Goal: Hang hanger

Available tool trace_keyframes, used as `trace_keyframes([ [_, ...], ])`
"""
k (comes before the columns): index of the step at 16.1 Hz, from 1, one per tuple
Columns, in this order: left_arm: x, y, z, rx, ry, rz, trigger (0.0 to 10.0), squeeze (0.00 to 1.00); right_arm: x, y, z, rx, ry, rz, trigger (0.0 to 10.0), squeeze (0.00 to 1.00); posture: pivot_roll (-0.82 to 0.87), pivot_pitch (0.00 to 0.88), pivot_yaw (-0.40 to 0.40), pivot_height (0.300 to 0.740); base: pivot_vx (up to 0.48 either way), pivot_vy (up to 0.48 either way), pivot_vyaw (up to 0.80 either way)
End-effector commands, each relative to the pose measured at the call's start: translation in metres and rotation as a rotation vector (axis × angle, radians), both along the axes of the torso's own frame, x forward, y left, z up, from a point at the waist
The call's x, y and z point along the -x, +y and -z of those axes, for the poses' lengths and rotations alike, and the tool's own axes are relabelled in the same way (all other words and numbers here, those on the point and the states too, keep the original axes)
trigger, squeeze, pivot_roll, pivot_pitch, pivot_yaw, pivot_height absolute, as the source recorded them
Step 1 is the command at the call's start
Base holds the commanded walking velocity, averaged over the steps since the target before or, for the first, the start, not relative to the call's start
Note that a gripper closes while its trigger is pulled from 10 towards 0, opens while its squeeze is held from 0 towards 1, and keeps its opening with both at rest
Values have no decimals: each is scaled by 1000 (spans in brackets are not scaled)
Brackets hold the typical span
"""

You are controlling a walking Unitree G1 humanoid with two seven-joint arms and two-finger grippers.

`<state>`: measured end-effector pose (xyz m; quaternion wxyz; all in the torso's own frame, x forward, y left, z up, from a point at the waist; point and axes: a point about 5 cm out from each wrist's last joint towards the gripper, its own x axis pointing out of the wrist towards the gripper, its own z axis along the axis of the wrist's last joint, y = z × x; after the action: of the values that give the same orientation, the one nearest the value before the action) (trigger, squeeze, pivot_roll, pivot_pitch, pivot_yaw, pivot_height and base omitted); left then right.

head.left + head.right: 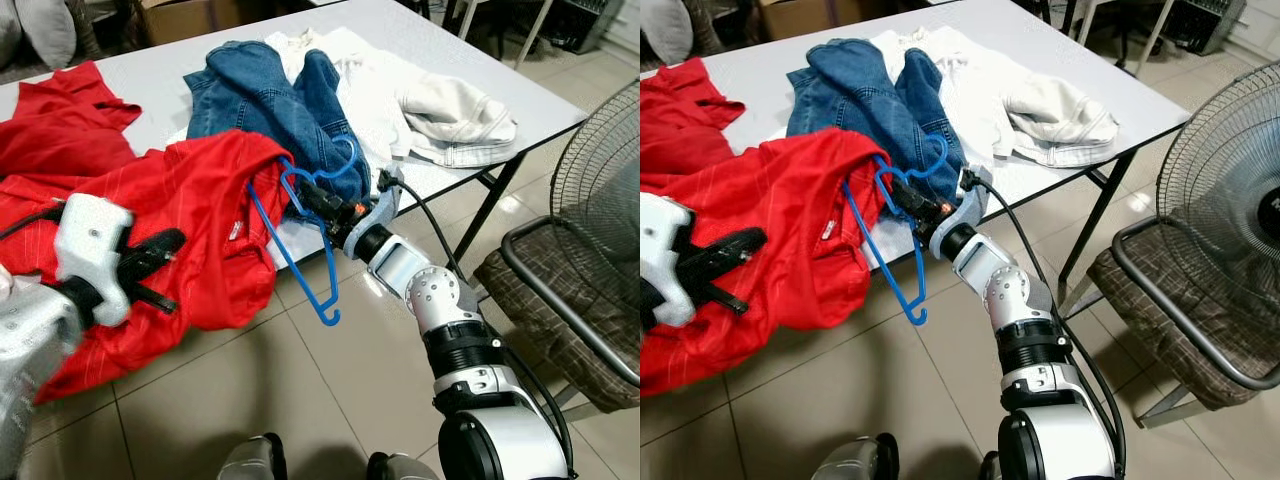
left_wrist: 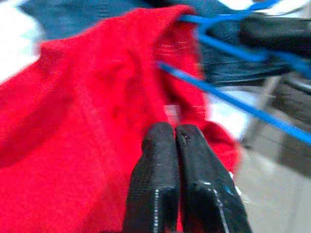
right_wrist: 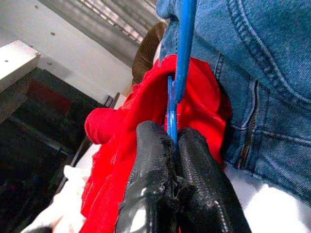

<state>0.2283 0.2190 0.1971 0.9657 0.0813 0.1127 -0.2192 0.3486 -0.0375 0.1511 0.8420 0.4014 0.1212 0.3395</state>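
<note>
A blue plastic hanger (image 1: 284, 247) sits half inside the neck of a red shirt (image 1: 190, 200) that spills off the table's front edge. The hanger's hook points away from me over the jeans. My right gripper (image 1: 303, 198) reaches in from the right and is shut on the hanger's thin blue bar (image 3: 183, 48) at the shirt's collar, beside the jeans. My left gripper (image 1: 172, 241) lies over the lower front of the red shirt (image 2: 77, 121). Its fingers (image 2: 160, 160) are pressed together with nothing seen between them.
Blue jeans (image 1: 270, 100) and a white garment (image 1: 440, 110) lie heaped on the grey table (image 1: 470, 40). A second red garment (image 1: 55, 130) sits at the left. A round fan (image 1: 600, 170) and a padded chair (image 1: 560, 300) stand on the tiled floor to the right.
</note>
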Motion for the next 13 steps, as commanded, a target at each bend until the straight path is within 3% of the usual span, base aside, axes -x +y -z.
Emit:
trace_keyframes([
  [1, 5, -14, 7, 20, 26, 0, 10000, 1000, 0, 26, -17, -62, -41, -44, 10000, 0, 106, 162, 12, 740, 0, 0, 0],
  [3, 0, -30, 21, 160, 48, -104, 10000, 1000, -2, 26, -17, -45, -50, -47, 10000, 0, 106, 162, 12, 740, 0, 0, 0],
  [4, -2, -33, 29, 187, 75, -128, 10000, 1000, -2, 26, -17, -43, -53, -47, 10000, 0, 88, 155, 13, 740, 0, 0, 0],
  [7, -4, -37, 41, 181, 100, -165, 10000, 1000, -2, 25, -19, -42, -65, -46, 10000, 0, 72, 150, 23, 740, 0, 0, 0],
  [9, -11, -34, 43, 114, 68, -249, 10000, 1000, -2, 26, -20, -44, -73, -48, 10000, 0, 67, 147, 28, 740, 0, 0, 0],
  [11, -13, -40, 50, 103, 100, -231, 10000, 1000, -1, 26, -20, -44, -75, -49, 10000, 0, 63, 145, 34, 740, 0, 0, 0],
  [12, -15, -47, 57, 126, 123, -210, 10000, 451, 0, 26, -20, -44, -75, -51, 10000, 0, 61, 146, 36, 740, 0, 0, 0],
  [13, -17, -49, 61, 94, 128, -209, 10000, 110, 1, 27, -20, -44, -75, -52, 10000, 0, 59, 147, 37, 740, 0, 0, 0],
])
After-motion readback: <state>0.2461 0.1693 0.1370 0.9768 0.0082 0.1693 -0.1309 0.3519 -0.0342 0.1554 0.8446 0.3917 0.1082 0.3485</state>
